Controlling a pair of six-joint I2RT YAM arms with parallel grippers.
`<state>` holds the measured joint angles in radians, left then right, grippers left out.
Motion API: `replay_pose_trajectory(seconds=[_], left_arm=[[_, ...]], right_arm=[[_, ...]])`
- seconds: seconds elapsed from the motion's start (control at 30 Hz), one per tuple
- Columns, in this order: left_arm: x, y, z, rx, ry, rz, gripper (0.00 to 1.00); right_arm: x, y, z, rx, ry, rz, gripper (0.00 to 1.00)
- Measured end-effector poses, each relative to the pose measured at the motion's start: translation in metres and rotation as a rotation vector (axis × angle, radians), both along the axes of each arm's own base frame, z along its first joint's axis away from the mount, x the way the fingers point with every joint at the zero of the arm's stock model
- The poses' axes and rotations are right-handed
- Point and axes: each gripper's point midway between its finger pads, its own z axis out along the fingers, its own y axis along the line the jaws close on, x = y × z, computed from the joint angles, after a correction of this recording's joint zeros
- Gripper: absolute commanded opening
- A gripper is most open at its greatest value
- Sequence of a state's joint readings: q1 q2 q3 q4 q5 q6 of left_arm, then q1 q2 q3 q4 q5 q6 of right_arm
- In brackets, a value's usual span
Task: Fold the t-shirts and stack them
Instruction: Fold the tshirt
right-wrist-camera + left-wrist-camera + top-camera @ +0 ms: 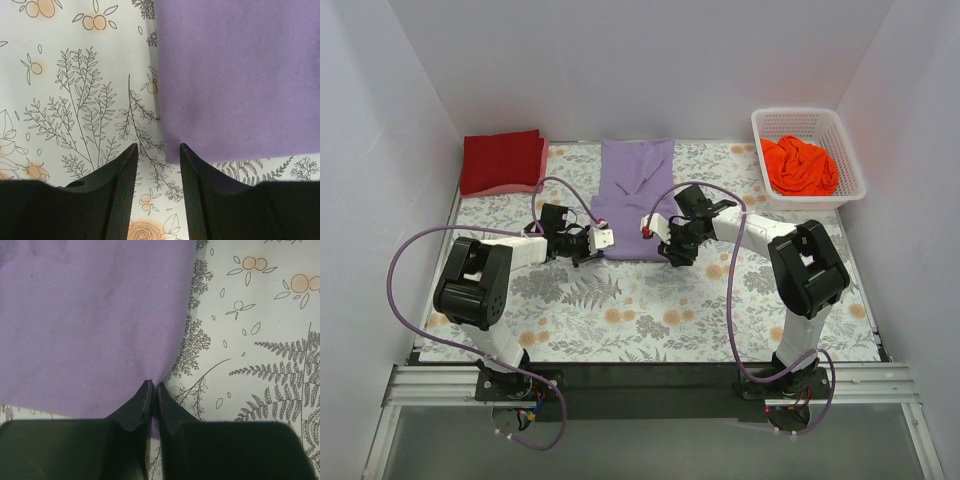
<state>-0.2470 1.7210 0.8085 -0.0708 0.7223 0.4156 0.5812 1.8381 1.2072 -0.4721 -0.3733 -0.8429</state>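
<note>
The lavender t-shirt lies flat at the table's middle back, partly folded into a narrow strip. My left gripper is shut on its near left corner; in the left wrist view the fingertips pinch the shirt's edge. My right gripper is open at the near right corner; in the right wrist view the jaws stand apart just beside the shirt's corner, which lies by the right finger. The dark red t-shirt lies folded at the back left. The orange t-shirt is bunched in the basket.
The white lattice basket stands at the back right. The floral table cloth covers the table. White walls close in the left, back and right sides. A pinkish edge shows under the red shirt.
</note>
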Motion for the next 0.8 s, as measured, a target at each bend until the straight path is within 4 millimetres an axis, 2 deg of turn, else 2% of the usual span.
replay_pose_trajectory(seconds=[0.17, 0.4, 0.47, 0.5, 0.57, 0.6, 0.8], left_arm=[[0.001, 0.000, 0.000, 0.003, 0.018, 0.003, 0.00], [0.001, 0.000, 0.000, 0.006, 0.030, 0.003, 0.00], [0.001, 0.000, 0.001, 0.006, 0.036, 0.006, 0.00], [0.001, -0.001, 0.001, 0.005, 0.038, 0.007, 0.00], [0.001, -0.001, 0.001, 0.003, 0.045, 0.011, 0.00], [0.001, -0.001, 0.001, 0.002, 0.050, 0.015, 0.00], [0.001, 0.000, 0.008, -0.007, 0.112, 0.053, 0.00]], right_arm=[[0.007, 0.007, 0.001, 0.007, -0.008, 0.009, 0.46], [0.008, 0.010, -0.011, -0.011, -0.015, 0.030, 0.44], [0.009, 0.010, -0.012, -0.019, -0.031, 0.039, 0.37], [0.009, 0.011, -0.012, -0.019, -0.036, 0.041, 0.20], [0.015, 0.012, -0.012, -0.020, -0.075, 0.050, 0.04], [0.018, 0.012, -0.012, -0.021, -0.090, 0.046, 0.01], [0.020, 0.008, -0.008, -0.036, -0.113, 0.027, 0.01]])
